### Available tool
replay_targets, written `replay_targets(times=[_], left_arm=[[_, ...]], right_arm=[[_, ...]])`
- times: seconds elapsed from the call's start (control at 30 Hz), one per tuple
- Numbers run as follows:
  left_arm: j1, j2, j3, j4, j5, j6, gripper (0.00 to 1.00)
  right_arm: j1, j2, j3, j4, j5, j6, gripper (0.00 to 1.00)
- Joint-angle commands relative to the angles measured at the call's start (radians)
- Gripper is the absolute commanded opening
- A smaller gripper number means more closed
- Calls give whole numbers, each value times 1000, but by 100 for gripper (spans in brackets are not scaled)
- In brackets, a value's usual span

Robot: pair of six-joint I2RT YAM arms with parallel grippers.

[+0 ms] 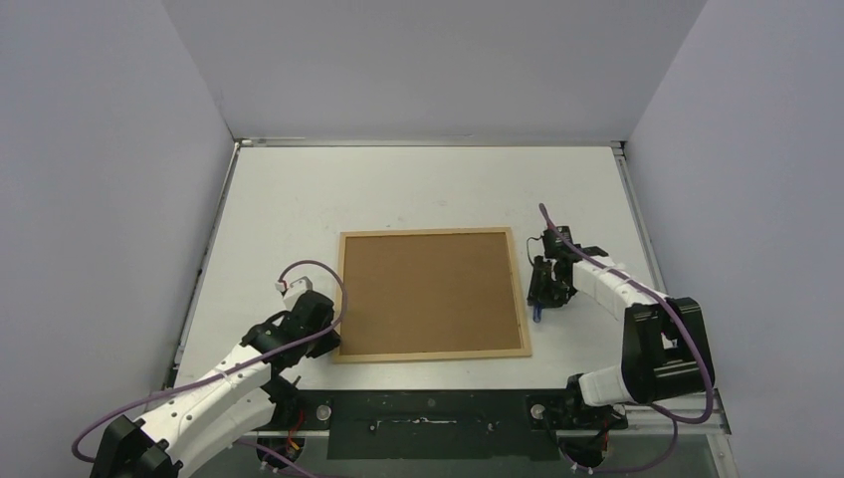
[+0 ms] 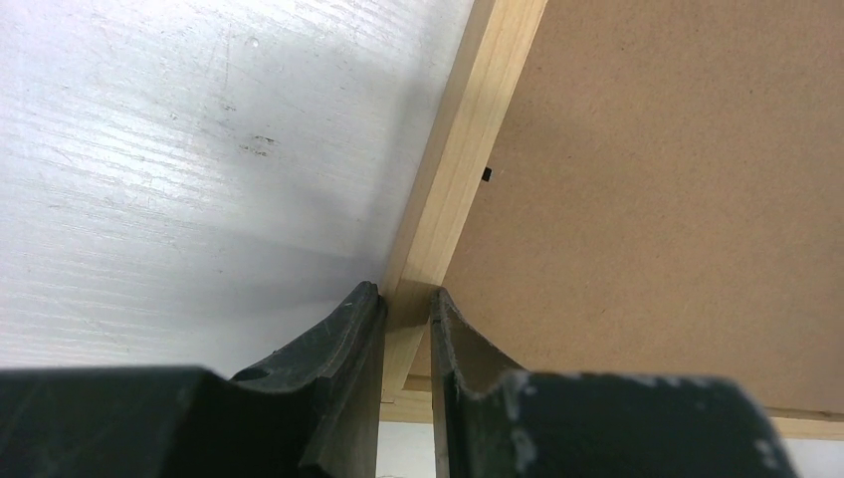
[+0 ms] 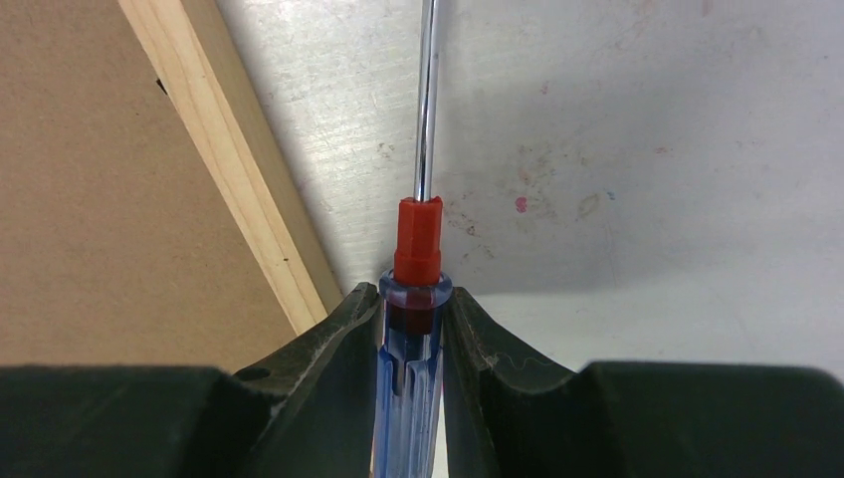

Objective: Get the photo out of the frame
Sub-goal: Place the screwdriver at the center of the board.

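Frame (image 1: 429, 354) looks light, stiff, thin: hold by the rail. Left jaws pinch left rail near corner; right jaws clamp screwdriver (image 3: 417, 239).

frame (image 2: 468, 149): pale wood | backing (image 1: 428, 289): brown | screwdriver (image 3: 418, 244): blue handle, red collar | table (image 1: 418, 189): white

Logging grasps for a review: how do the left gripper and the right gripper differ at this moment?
The left gripper is shut on the frame, pinching its wooden moulding close to the near-left corner. The right gripper is shut on a screwdriver with a blue handle. The left gripper touches the frame, while the right gripper sits apart from the frame's right side, over the table. Both are dark, two-fingered and closed on something.
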Motion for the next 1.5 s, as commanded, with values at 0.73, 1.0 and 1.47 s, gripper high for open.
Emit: replay_targets(times=[0.73,1.0,1.47], left_arm=[[79,-70,3,6,44,31,0],[79,-54,-6,38,65,27,0],[79,-81,-9,39,116,27,8]], right_arm=[[186,198,152,-42,462,-21,17],[188,245,184,-61,513,-33,26],[189,197,217,-109,508,-28,41]])
